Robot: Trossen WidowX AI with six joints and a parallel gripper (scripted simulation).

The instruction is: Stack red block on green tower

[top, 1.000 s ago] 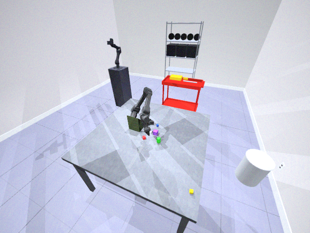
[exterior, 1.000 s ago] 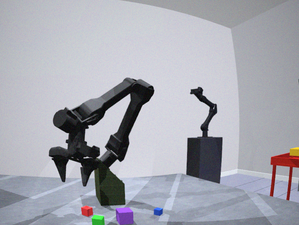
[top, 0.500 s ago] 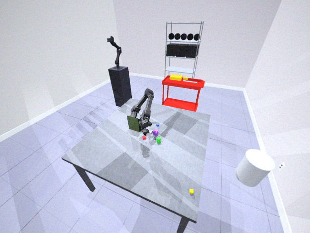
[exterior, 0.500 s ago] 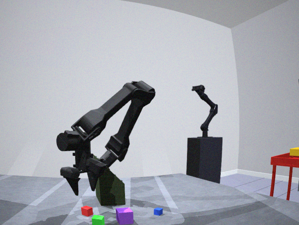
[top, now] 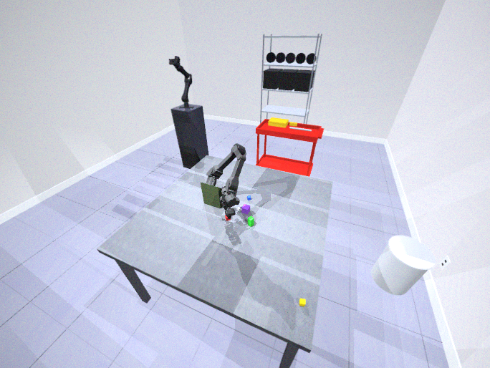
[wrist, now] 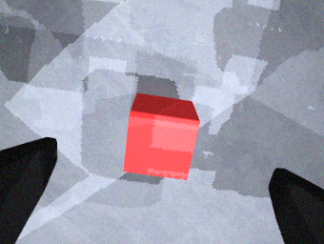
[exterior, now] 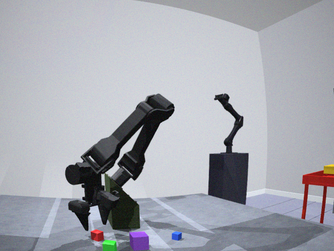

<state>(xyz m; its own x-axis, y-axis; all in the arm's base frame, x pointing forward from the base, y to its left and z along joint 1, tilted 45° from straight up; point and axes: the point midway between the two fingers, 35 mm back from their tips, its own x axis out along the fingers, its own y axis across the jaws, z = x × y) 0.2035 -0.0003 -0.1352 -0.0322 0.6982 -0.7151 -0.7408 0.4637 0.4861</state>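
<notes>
The hand (exterior: 94,226) hangs just above the red block (exterior: 97,235) with its fingers spread wide and holding nothing, while the block sits on the surface (top: 166,245) near the green block (exterior: 109,245).

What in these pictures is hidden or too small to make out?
- Red block: top view, mostly covered by the open hand.
- Green block: exterior view, cut by the bottom edge; its height is unclear.
- Rear parts of the fingers: wrist view, cut by the frame edges.
- Shelf contents: top view, too small and dark to identify.
</notes>
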